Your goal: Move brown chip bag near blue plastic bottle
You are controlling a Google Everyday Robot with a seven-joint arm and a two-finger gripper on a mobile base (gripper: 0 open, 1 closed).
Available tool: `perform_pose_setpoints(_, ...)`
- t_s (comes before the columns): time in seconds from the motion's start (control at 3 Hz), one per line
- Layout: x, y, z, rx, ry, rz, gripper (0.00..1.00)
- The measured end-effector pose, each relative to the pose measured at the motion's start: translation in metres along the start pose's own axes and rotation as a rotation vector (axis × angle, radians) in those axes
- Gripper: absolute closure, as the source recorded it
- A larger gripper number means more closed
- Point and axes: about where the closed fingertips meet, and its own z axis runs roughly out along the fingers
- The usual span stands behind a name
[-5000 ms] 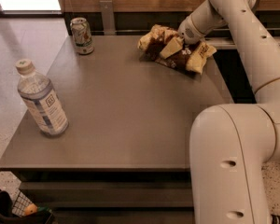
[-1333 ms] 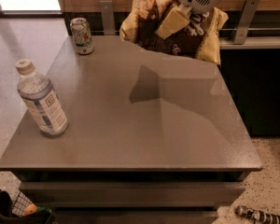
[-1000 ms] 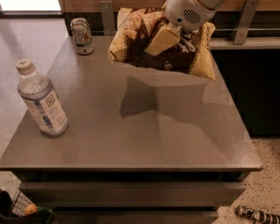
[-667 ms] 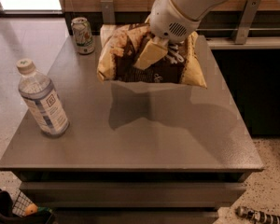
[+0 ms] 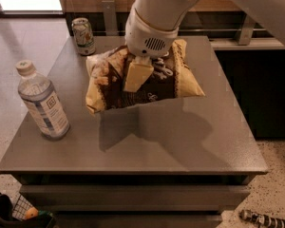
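Observation:
The brown chip bag (image 5: 111, 87) hangs in the air above the middle of the grey table (image 5: 190, 141), dark brown with pale yellow ends, casting a shadow below it. My gripper (image 5: 138, 75) comes down from the top of the view and is shut on the bag's upper middle; one pale finger (image 5: 135, 76) lies across its front. The blue plastic bottle (image 5: 42, 102), clear with a white cap and a white-and-blue label, stands upright near the table's left edge, a short gap left of the bag.
A green-and-white drink can (image 5: 83, 36) stands at the table's back left corner. A dark counter with metal rails runs behind the table. A basket (image 5: 14, 213) sits on the floor at lower left, a small striped object (image 5: 261, 219) at lower right.
My gripper has carried the bag from the table's back right toward the front and left, closer to the bottle. The bottle and the can have not moved.

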Motion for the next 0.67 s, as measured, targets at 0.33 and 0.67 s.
perform_pose_setpoints(0.33, -0.0096, 0.0139, 0.0034, -0.036, 0.072, -0.007, 0.84)
perform_pose_setpoints(0.67, -0.0095, 0.0131, 0.0016, -0.029, 0.067, -0.006, 0.60)
